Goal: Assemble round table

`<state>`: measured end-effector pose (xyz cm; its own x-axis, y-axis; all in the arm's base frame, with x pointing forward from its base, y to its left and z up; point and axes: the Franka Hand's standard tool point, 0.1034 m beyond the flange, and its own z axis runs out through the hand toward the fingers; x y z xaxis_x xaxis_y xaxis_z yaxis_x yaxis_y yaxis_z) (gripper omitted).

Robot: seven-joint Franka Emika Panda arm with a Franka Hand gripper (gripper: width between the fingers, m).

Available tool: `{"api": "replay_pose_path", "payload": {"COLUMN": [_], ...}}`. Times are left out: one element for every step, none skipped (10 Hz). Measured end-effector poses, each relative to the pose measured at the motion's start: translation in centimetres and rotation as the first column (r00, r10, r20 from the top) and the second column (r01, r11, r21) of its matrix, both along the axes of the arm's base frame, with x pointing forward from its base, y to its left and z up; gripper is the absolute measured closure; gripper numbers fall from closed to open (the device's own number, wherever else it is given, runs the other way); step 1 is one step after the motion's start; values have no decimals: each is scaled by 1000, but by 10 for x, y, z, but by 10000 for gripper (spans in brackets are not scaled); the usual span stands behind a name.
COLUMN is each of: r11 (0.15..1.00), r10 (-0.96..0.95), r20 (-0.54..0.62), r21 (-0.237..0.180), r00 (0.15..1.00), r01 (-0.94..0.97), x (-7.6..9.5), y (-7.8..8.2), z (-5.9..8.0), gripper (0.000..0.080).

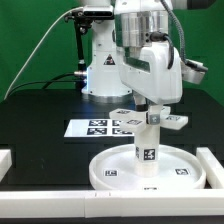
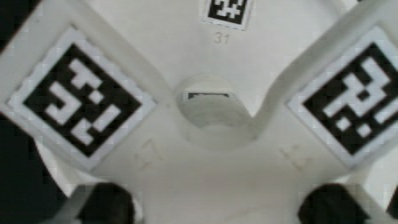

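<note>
A black table fills the exterior view, and on it, toward the front, the large round disc of the round table is seen lying flat, rim up, with small square tags on its inner face. White border rails are placed just outside the disc, one on the exterior view's right, one along the front edge and one end at the exterior view's left. Behind the disc, farther from the camera, the marker board is laid flat on the table. The robot arm is positioned above the disc, its white base standing behind the marker board. A white leg bearing a square tag is held upright over the middle of the disc, its lower end at or very near the disc's face; whether it touches cannot be told. The gripper is seen at the top of the leg, and it appears closed on the cross-shaped base there, though the fingers are largely hidden in the exterior view. In the wrist view, white angled surfaces with two large tags are shown close up, and two dark fingertips are visible at the edge, blurred, with a wide gap between them
</note>
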<state>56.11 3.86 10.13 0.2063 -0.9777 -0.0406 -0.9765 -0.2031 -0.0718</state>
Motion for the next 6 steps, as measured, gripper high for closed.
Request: {"api": "replay_pose_path", "payload": {"r11": [1000,1000,1000,999,998,992], "r10": [2,3,5,9,52,117], "r20": [3,16,31,39,40,50], "r21": [4,15,27,36,39,32], "r00": [1000,1000,1000,999,998,992], "r01": [-2,-3,-6,-10,-54,-118], "x": [0,3,5,8,11,13], "y": [1,0,0,2,5,8], "z": [2,10,20,29,35,37], "gripper": [210,157,157,157,151,150]}}
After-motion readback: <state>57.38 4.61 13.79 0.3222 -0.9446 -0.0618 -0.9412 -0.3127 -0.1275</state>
